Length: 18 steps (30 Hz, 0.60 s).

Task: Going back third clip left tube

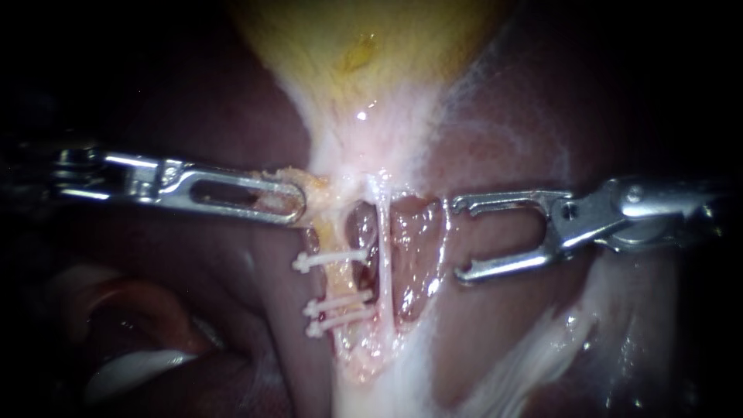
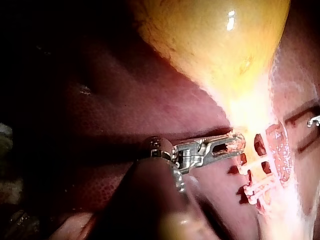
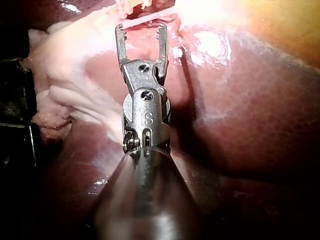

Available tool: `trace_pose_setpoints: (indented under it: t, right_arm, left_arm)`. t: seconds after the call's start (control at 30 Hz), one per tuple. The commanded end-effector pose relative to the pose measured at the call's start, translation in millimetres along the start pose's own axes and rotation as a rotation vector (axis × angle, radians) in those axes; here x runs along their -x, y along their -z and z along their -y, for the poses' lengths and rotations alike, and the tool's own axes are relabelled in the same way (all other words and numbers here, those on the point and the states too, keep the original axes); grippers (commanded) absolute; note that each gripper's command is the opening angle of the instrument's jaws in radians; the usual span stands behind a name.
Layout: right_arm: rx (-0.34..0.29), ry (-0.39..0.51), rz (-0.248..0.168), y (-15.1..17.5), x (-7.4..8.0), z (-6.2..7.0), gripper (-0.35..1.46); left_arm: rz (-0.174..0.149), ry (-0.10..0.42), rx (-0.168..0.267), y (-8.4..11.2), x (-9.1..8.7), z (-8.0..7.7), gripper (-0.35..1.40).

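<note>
The left tube (image 1: 340,282) runs down from the yellow gallbladder (image 1: 364,54) and carries three white clips: one higher (image 1: 333,259), two close together lower down (image 1: 339,303) (image 1: 337,322). Beside it runs the thin pale right tube (image 1: 383,248). My left instrument (image 1: 294,203) lies shut on yellowish tissue at the gallbladder's neck, just above the top clip; the left wrist view shows that same grip (image 2: 237,144) and the clips (image 2: 260,176). My right instrument (image 1: 458,238) stands to the right of both tubes, jaws wide open and empty, also in the right wrist view (image 3: 141,27).
Dark red liver (image 1: 495,325) surrounds the dissected window between the tubes. Pale stringy tissue (image 1: 534,356) lies below my right instrument and shows beside its shaft (image 3: 60,95). The right instrument's tip (image 2: 314,121) shows beyond the clips in the left wrist view.
</note>
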<state>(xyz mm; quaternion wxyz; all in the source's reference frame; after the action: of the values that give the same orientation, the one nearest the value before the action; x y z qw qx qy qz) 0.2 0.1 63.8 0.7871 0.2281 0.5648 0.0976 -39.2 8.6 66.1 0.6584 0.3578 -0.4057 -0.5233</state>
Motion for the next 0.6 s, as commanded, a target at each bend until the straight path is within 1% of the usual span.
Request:
trace_pose_setpoints:
  t: [0.03,0.17,0.37,0.6]
  right_arm:
    - [0.000,0.000,0.000,0.0,0.0,0.0,0.50]
    - [0.001,-0.001,0.000,0.0,0.0,0.0,0.50]
    - [0.001,-0.001,0.000,0.0,0.0,0.0,0.50]
    - [0.001,-0.001,0.000,0.0,0.0,0.0,0.50]
  left_arm:
    - [0.002,0.002,0.004,-0.4,0.2,-0.1,-0.35]
    - [0.005,0.001,0.007,-1.4,0.3,-0.3,-0.35]
    - [0.008,-0.001,0.010,-2.2,0.2,-0.7,-0.35]
    - [0.008,-0.001,0.010,-2.4,0.2,-0.7,-0.35]
